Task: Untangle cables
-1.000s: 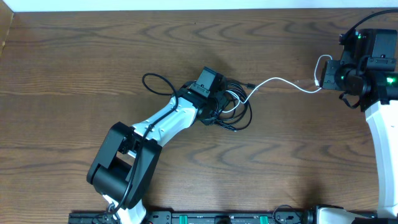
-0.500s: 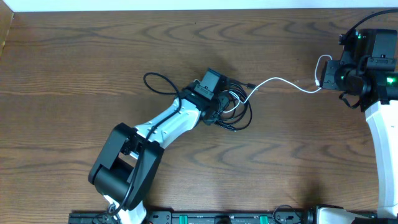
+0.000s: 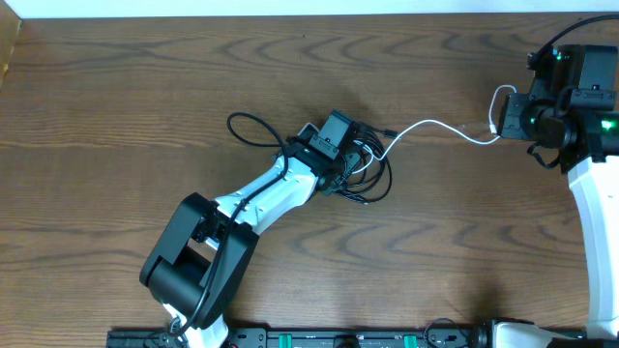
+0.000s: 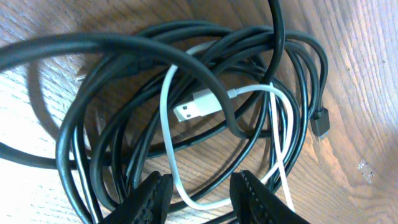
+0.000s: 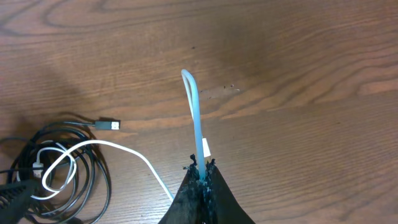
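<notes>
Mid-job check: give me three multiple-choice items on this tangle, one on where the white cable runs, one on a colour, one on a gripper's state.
1. The white cable leaves the bundle toward:
A) the right gripper
B) the table's left edge
C) the left arm's base

2. The flat USB plug in the bundle's middle is:
A) red
B) white
C) black

3. The left gripper is:
A) shut on a black cord
B) shut on the plug
C) open over the bundle

Key: 1 A, the overhead view shows it running right into that gripper's grip. 2 B, the left wrist view shows its white housing. 3 C, its jaws stand apart there.
</notes>
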Controlling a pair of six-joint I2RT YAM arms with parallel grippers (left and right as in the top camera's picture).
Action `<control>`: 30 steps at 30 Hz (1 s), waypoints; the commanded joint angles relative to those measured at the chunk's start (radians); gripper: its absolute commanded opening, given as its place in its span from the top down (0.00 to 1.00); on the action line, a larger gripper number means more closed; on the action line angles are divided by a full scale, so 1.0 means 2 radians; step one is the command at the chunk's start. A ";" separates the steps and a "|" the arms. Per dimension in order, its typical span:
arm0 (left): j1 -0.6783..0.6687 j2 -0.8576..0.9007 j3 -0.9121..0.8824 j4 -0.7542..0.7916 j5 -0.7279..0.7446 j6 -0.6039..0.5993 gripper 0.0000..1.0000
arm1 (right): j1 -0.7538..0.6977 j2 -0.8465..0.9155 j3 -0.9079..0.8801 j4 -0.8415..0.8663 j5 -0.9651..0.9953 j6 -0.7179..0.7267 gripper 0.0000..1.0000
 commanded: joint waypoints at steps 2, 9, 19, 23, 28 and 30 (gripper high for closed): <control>0.001 0.006 -0.009 -0.001 -0.022 -0.003 0.64 | 0.000 0.002 -0.002 -0.002 -0.003 0.004 0.99; 0.001 0.006 -0.012 -0.001 -0.031 -0.003 0.67 | 0.000 0.002 -0.002 -0.002 -0.004 0.004 0.99; -0.004 0.018 -0.012 0.000 -0.031 -0.003 0.67 | 0.000 0.002 -0.002 -0.002 -0.011 0.004 0.99; -0.005 0.023 -0.012 0.003 -0.031 -0.003 0.67 | 0.000 0.002 -0.002 -0.002 -0.011 0.004 0.99; -0.005 0.024 -0.012 0.005 -0.030 -0.003 0.80 | 0.000 0.002 -0.002 -0.002 -0.011 0.004 0.99; -0.005 0.023 -0.012 0.005 -0.030 -0.003 0.91 | 0.000 0.002 -0.002 -0.002 -0.011 0.004 0.99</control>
